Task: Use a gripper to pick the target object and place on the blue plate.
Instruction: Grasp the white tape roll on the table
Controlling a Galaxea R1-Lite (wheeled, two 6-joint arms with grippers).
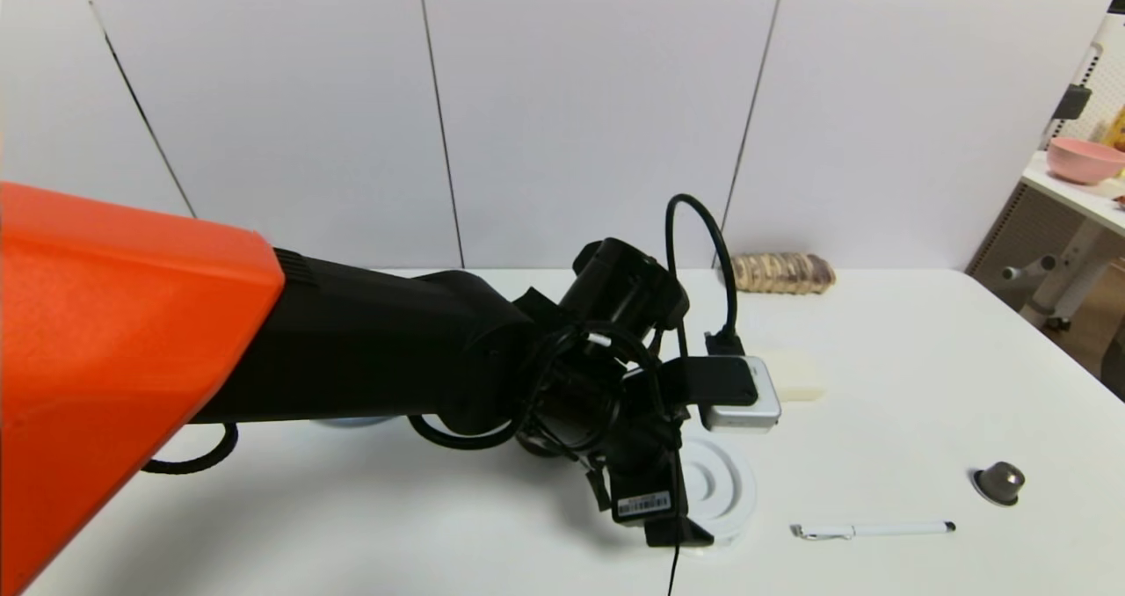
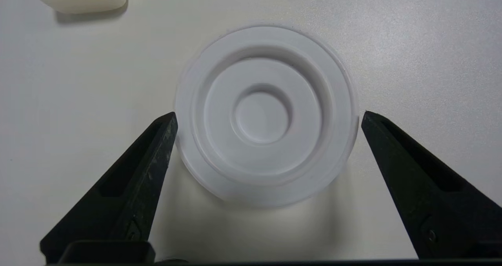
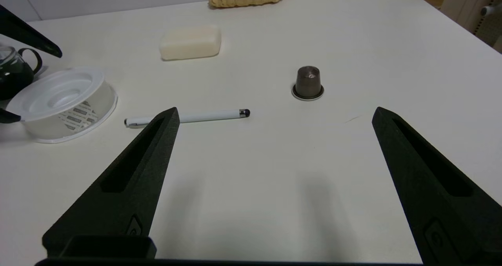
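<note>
Your left gripper [image 2: 266,119] hangs wide open, empty, straddling the inverted white plastic cup [image 2: 266,117] on the table [image 2: 431,42]: likely light, thin-walled, slick, so pinch its opposite rims gently; right gripper [image 3: 274,117] idles, spread open.

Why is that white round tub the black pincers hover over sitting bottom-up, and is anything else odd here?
The white tub does sit upside down on the table, stepped base facing up and rim on the surface, with the left tool open on either side of it. The right tool is open and empty. Nothing is spilled, broken or askew.
</note>
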